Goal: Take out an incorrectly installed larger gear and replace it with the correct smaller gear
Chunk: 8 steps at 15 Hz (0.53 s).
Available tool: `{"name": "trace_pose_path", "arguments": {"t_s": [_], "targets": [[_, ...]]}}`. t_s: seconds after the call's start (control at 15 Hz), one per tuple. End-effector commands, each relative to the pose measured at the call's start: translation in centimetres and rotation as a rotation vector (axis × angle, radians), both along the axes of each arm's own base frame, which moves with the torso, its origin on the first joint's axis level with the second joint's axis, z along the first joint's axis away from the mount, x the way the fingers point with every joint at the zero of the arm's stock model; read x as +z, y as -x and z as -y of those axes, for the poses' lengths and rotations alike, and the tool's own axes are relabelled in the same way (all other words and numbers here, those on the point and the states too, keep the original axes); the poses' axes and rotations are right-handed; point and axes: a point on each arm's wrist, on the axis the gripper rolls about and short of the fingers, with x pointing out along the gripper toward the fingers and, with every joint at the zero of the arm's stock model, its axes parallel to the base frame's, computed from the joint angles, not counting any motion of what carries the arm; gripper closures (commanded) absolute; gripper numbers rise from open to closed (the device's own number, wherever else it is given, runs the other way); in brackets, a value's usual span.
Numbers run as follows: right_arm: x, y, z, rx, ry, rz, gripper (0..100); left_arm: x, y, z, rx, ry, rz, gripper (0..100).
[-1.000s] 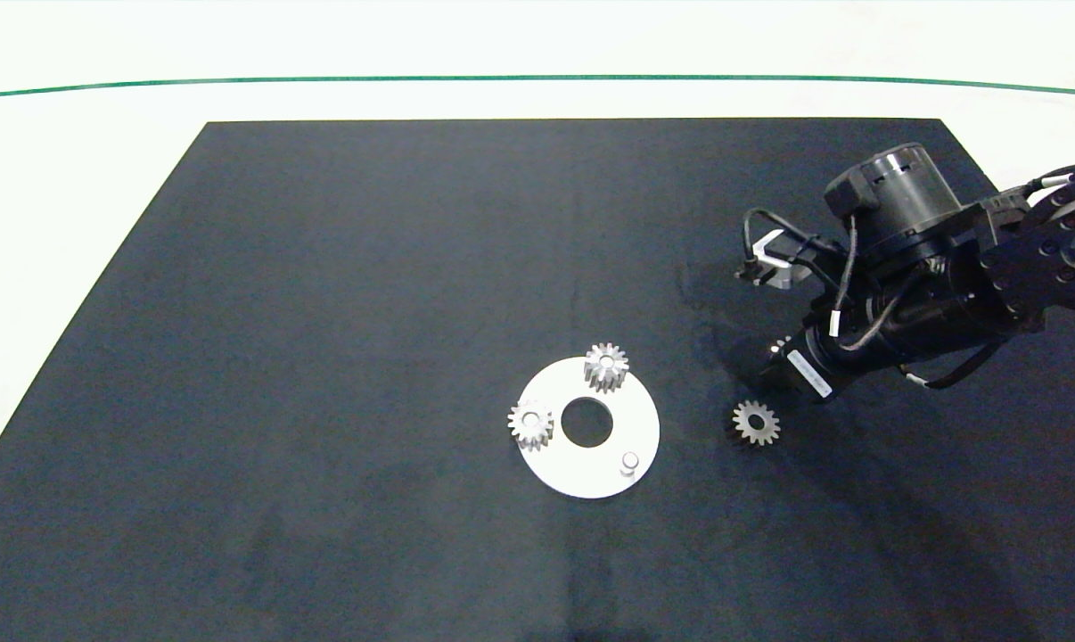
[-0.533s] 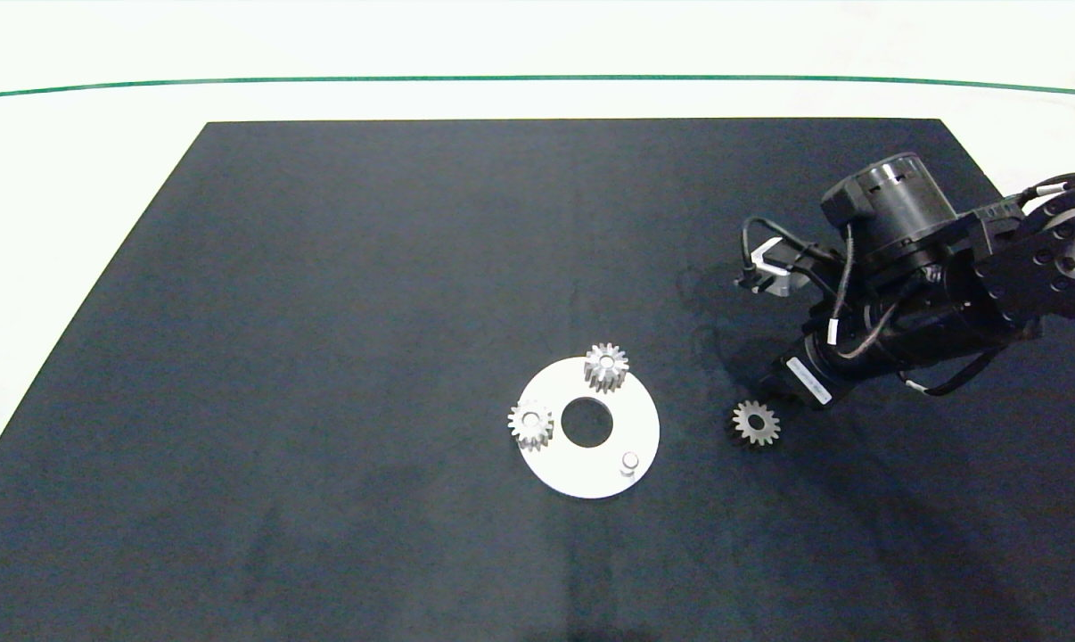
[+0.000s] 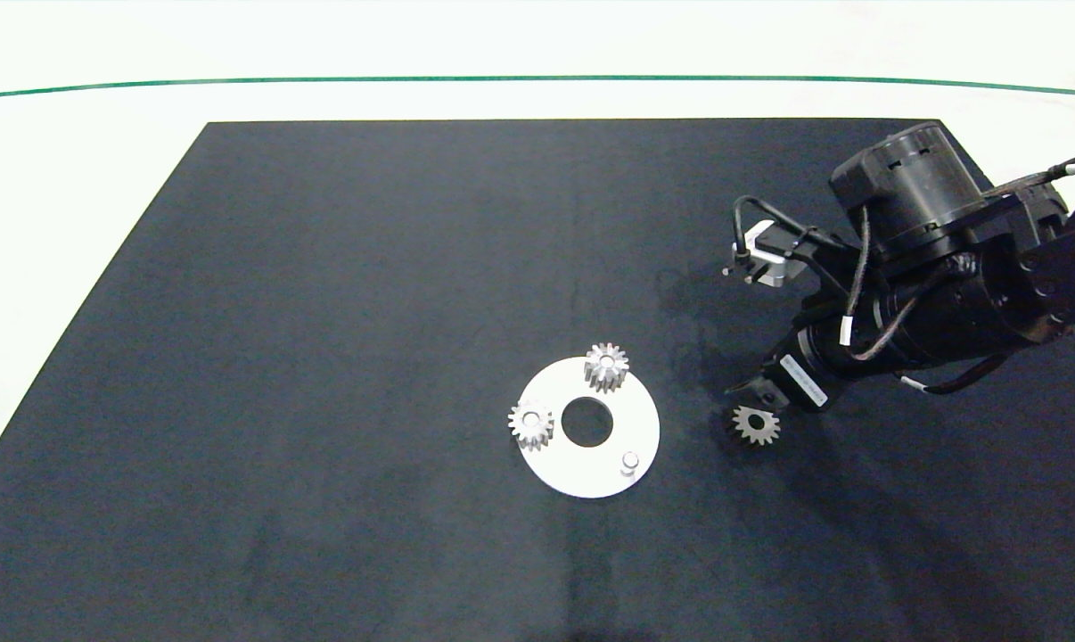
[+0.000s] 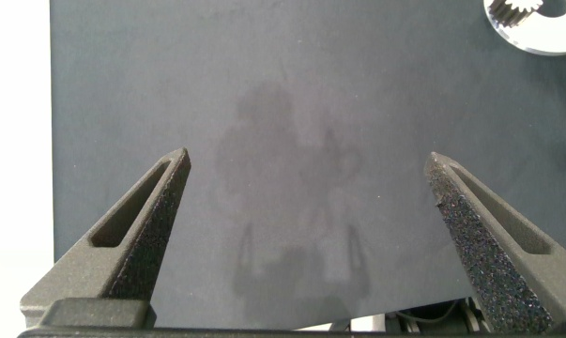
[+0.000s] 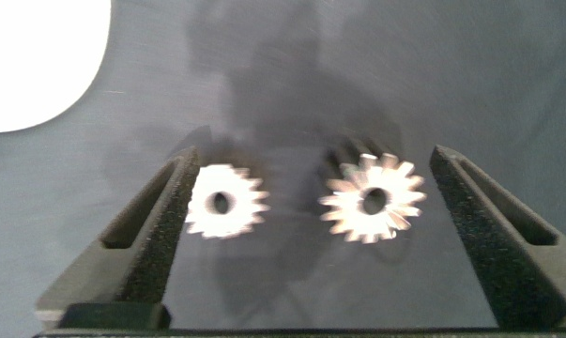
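Now the right gripper hangs low over the mat right of the disc, fingers spread wide and gripping nothing. Between them lie two gears, flat and apart: the smaller gear just inside one finger, a larger-looking gear beside it. The left gripper is spread open over bare mat.

Right gripper raised above smaller gear, wrist rotated

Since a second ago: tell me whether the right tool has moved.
Yes. In the head view the right tool has crept toward the white disc, nearing the unmoved loose grey gear.
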Motion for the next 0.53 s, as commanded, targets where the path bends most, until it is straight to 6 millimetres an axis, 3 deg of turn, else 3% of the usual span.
{"name": "trace_pose_path", "arguments": {"t_s": [0.07, 0.53], "targets": [[1.0, 2.0, -1.6, 0.084, -0.02, 0.025, 0, -0.1, 0.0, 0.0, 0.0, -0.001, -0.003, 0], [-1.8, 2.8, -3.3, 0.112, -0.024, -0.084, 0, -0.2, 0.2, 0.0, 0.0, 0.0, 0.001, 0]]}}
